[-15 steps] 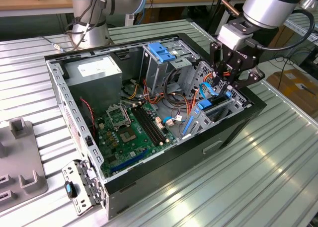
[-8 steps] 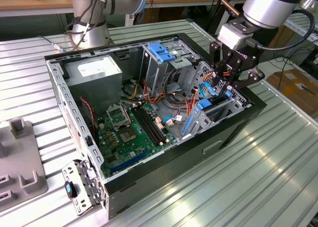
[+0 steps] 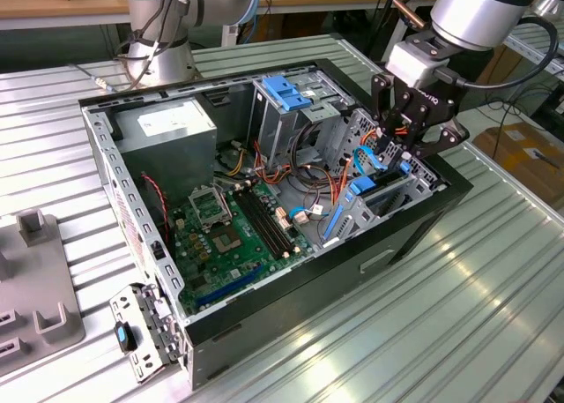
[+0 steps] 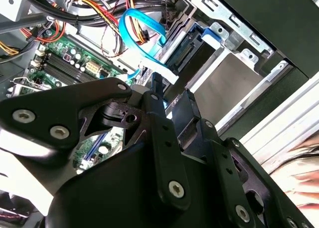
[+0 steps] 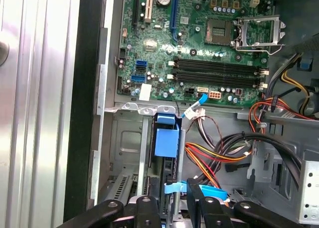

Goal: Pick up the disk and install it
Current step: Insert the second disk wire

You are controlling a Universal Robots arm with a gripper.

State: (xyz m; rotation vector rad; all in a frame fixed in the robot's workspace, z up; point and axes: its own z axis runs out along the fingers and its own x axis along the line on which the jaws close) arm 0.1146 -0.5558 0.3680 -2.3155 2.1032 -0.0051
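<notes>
Disk, where's it sitting right now, anyone? (A)

It's standing on edge in the drive bay at the computer case's corner, the one toward the exterior view's right. It's got a blue carrier around it and it's slotted between the bay's metal walls, just off the edge of the motherboard. (B)

And the gripper? Got hold of it or what? (A)

Yep, looks like it. The gripper hangs over that same corner from above. In both wrist views the fingers are pinched on the disk's near end, one each side, with the dark drive body running out from between them. (B)

What's around it? (A)

A blue cable loops just beside the bay, and there's a tangle of red, yellow and orange wires next to the disk. Deeper in there's a metal cage with a blue plastic top. The grey power supply box is in the case's corner toward the exterior view's left. The case itself lies open in the middle of the ribbed metal worktop. A grey block sits at the worktop's edge on the exterior view's left, beside the case. (B)
</notes>
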